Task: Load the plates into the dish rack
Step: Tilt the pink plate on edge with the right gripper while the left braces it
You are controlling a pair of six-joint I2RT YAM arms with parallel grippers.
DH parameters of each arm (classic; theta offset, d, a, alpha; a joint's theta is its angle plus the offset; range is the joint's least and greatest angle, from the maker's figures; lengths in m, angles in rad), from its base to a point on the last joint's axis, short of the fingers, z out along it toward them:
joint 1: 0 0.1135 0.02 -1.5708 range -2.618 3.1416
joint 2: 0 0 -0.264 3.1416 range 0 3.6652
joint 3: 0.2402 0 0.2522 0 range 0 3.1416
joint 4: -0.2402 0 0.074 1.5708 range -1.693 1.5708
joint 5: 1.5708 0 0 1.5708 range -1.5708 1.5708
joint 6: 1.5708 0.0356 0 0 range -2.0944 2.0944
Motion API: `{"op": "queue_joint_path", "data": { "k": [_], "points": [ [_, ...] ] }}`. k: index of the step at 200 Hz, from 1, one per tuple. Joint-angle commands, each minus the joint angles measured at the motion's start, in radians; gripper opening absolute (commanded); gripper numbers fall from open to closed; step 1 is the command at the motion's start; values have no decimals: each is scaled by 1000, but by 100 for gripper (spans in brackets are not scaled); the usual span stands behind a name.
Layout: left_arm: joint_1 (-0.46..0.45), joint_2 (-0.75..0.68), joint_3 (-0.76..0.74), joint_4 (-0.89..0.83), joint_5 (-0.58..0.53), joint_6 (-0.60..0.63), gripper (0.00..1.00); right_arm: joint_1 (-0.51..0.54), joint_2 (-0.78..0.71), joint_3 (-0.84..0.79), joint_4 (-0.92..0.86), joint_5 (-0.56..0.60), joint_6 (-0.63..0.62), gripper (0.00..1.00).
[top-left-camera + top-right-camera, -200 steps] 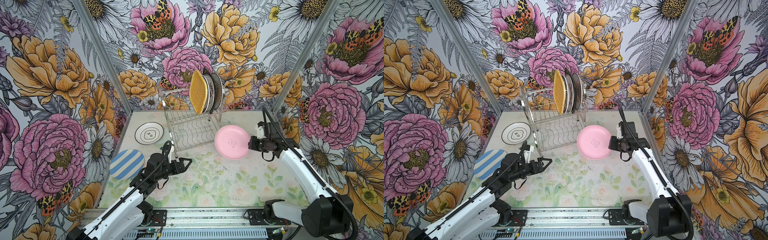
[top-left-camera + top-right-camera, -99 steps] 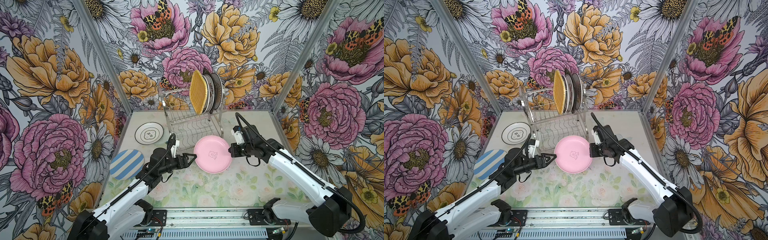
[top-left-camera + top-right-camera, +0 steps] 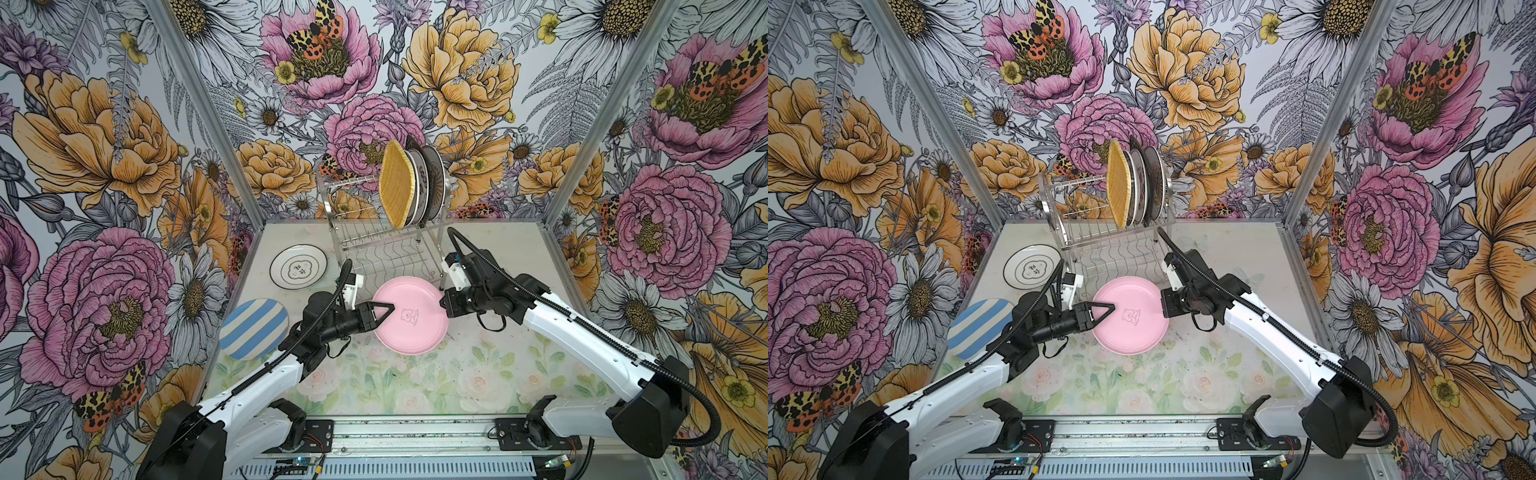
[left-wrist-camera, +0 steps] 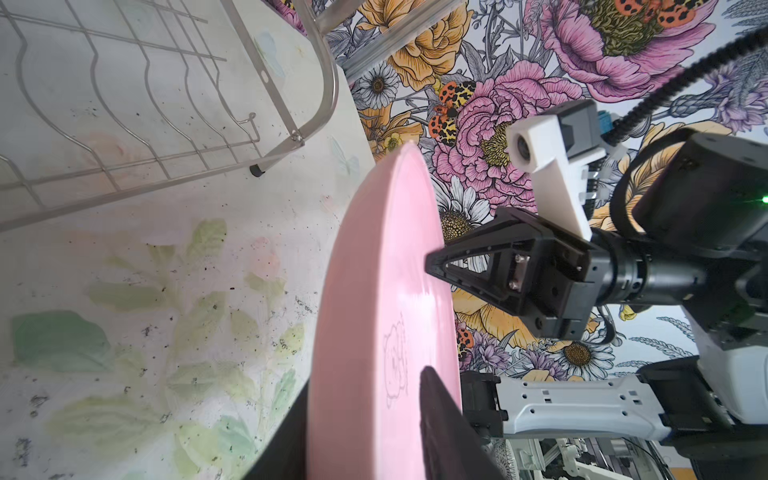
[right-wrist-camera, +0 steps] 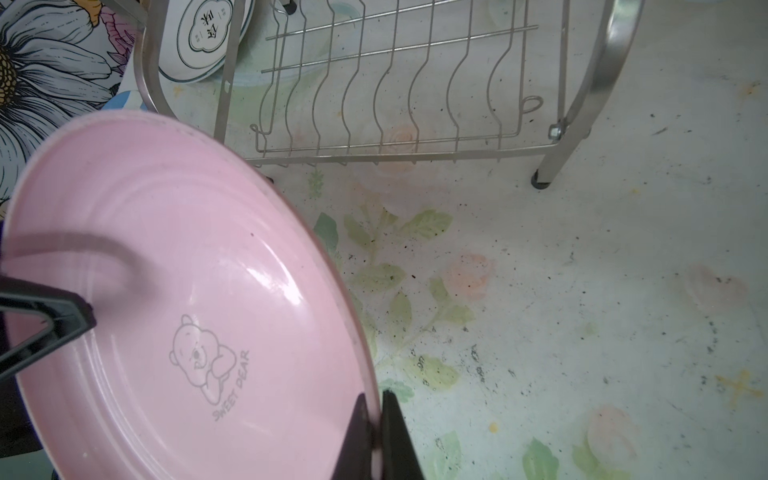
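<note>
Now R fingers (image 5: pixel 399 436) clamped on pink plate (image 3: pixel 411 328) rim, L fingers still open around opp. edge.

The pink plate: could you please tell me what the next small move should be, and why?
Probably the left gripper should close on the rim. The right gripper pinches one side of the pink plate at the rim while the left gripper is still open around the opposite side, so the left arm does not yet hold it.

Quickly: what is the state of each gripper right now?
Left gripper: jaws around the rim of the pink plate; they are still open and do not grip it yet.
Right gripper: closed, holding the pink plate by its opposite rim.
</note>
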Motion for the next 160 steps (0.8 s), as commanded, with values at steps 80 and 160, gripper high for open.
{"op": "queue_joint_path", "data": {
  "k": [80,160],
  "points": [
    [27,-46,-11,93,62,-44,0,-67,-30,41,56,-203,-54,36],
    [61,-63,-1,108,91,-53,0,-103,-14,-16,192,-590,-16,45]
  ]
}}
